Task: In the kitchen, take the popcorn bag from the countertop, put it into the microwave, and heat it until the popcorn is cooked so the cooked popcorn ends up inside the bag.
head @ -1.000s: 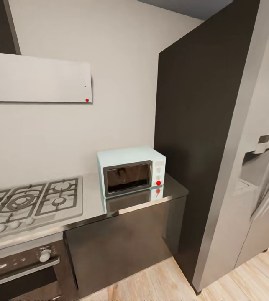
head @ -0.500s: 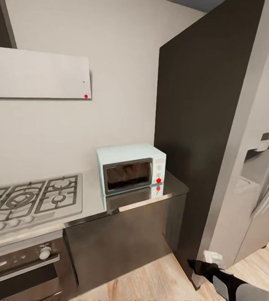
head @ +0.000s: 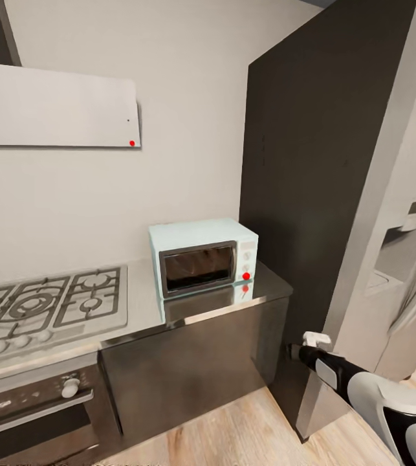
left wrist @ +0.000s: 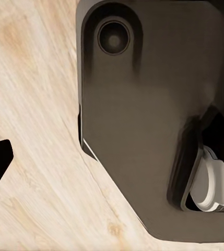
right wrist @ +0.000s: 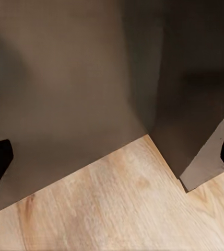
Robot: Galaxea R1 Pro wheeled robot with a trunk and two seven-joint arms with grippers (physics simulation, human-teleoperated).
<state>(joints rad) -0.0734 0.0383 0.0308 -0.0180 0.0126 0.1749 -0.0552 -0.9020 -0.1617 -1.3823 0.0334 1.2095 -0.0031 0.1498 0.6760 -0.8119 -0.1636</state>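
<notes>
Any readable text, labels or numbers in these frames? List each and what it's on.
None can be read.
Built-in oven panel: faint marks, too blurred to read.
Microwave knob panel: no legible markings, just a red dot.
Range hood: only a red dot, no text.
Fridge dispenser: no legible text.

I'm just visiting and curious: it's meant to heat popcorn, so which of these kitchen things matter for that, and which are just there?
Part of the job:
- microwave, door shut
- countertop it stands on
- right arm, raised low beside the counter

Just there:
- gas hob
- built-in oven
- range hood
- fridge
- wooden floor
</notes>
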